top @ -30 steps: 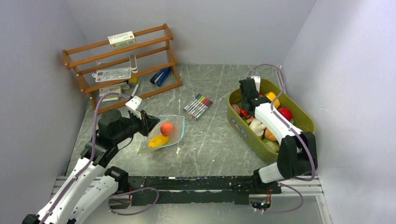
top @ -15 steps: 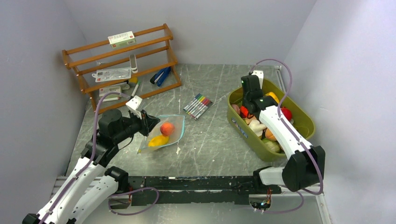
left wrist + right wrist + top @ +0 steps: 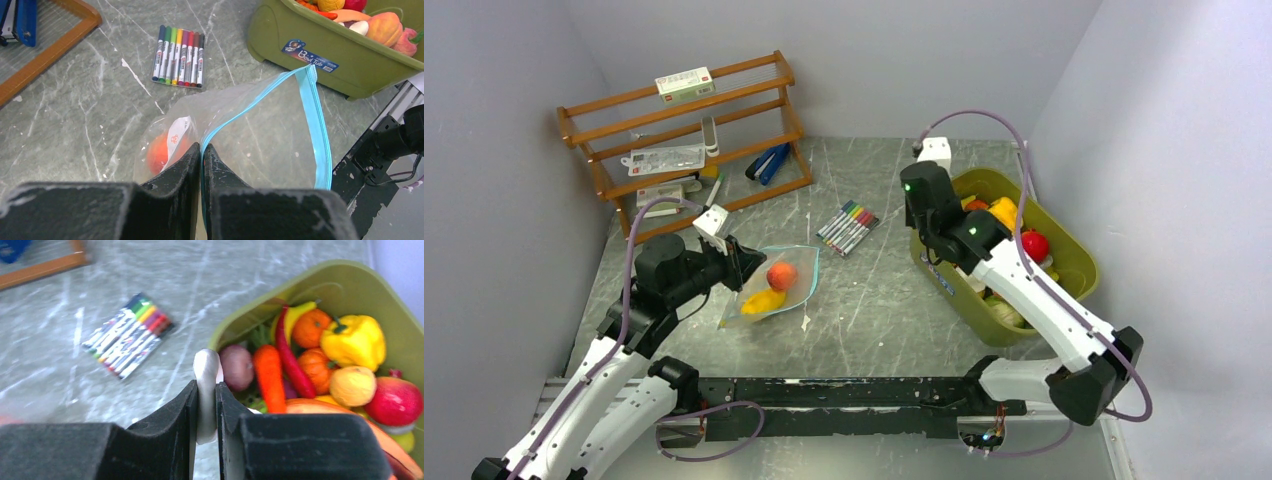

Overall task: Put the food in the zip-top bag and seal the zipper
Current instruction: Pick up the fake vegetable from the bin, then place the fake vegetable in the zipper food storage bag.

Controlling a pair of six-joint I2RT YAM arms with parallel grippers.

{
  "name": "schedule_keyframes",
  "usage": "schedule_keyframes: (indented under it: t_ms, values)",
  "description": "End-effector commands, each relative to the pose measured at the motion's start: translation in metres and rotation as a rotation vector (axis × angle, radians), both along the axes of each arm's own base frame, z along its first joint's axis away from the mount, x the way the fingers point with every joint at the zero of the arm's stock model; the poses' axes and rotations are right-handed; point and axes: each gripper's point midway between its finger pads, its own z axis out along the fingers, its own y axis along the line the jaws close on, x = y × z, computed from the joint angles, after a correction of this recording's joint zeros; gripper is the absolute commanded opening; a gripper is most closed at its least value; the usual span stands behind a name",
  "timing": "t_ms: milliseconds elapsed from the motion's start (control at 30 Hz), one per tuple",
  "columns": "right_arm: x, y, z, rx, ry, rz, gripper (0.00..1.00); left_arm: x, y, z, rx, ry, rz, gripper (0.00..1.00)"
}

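Observation:
The clear zip-top bag lies left of the table's middle, with a red-orange fruit and a yellow one inside. My left gripper is shut on the teal-blue zipper at the bag's mouth, holding that edge up and the mouth gaping. My right gripper is shut on a slim white piece of food, hanging over the left rim of the olive-green tub. More food fills the tub, among it a yellow pepper and a carrot.
A row of coloured marker pens lies between bag and tub. A wooden rack with boxes and a blue stapler stands at the back left. Grey walls close in the left, back and right sides.
My right arm has risen out of the tub and swung left toward the table's middle, carrying the white piece. The left arm and the bag have stayed put.

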Motion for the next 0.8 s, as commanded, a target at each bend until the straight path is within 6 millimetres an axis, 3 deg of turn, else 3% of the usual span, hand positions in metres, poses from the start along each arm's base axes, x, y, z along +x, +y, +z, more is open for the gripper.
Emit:
schedule_keyframes:
  t_ms: [0,200,433,767]
  values:
    - [-0.023,0.041,0.034,0.118,-0.083,0.147,0.17,0.003,0.003,0.003,0.001,-0.009,0.019,0.07]
    - [-0.058,0.101,0.057,0.321,-0.148,0.460,0.17,0.004,0.004,0.002,0.006,-0.013,0.027,0.07]
    - [-0.115,0.172,0.105,0.679,-0.217,0.902,0.18,0.004,0.003,0.003,0.003,-0.014,0.018,0.07]
    - [-0.169,0.219,0.127,0.857,-0.245,1.161,0.18,0.004,0.002,0.003,0.001,-0.011,0.014,0.07]
